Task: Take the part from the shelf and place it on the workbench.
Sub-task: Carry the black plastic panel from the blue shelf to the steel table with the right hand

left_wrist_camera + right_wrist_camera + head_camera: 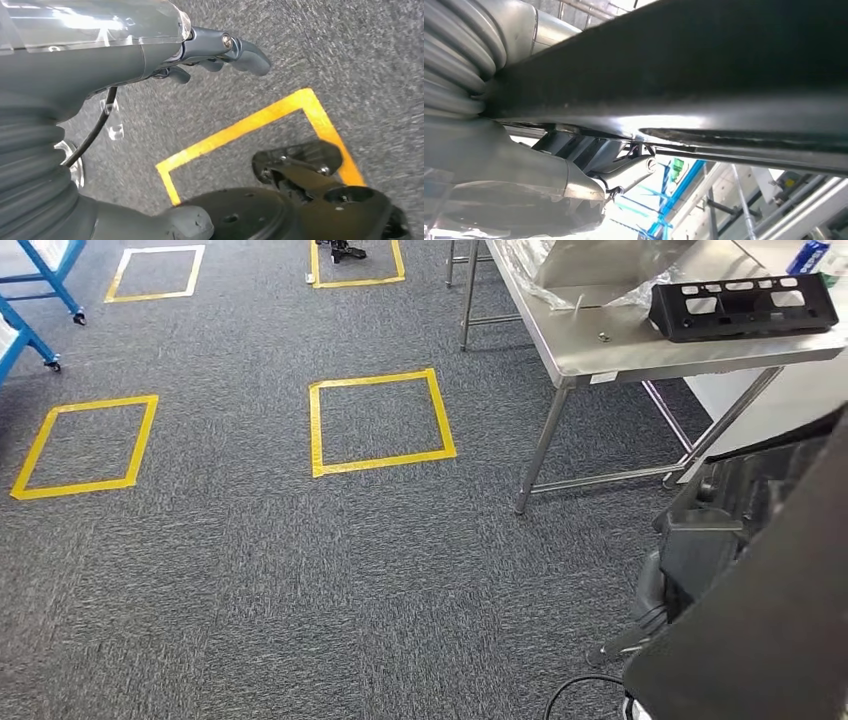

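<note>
The right hand (pixel 524 165) grips a large black part (pixel 704 75), its fingers clamped along the part's underside in the right wrist view. In the head view the same black part (pixel 770 610) fills the lower right corner, held up in front of the robot's body, off the floor and not yet on the workbench (pixel 640 345).

The workbench is a steel table standing at the upper right of the head view, on thin metal legs. On it lies another black part (pixel 745 308), a long frame with openings, near the table's right end. Just beside that lies a sheet of clear plastic wrap (pixel 590 270), crumpled, toward the back.

The left hand (pixel 215 52) hangs over the grey carpet (pixel 250 570) with nothing in it, its dark fingers (pixel 250 55) loosely curled and slightly apart.

The carpet carries yellow tape squares (pixel 380 422): 1 near the table's front leg, 1 well to the left, 2 farther back. The left wrist view shows the corner of 1 such square (pixel 280 120) below the left hand. Blue frame legs on wheels (pixel 40 300) stand at the far left.
</note>
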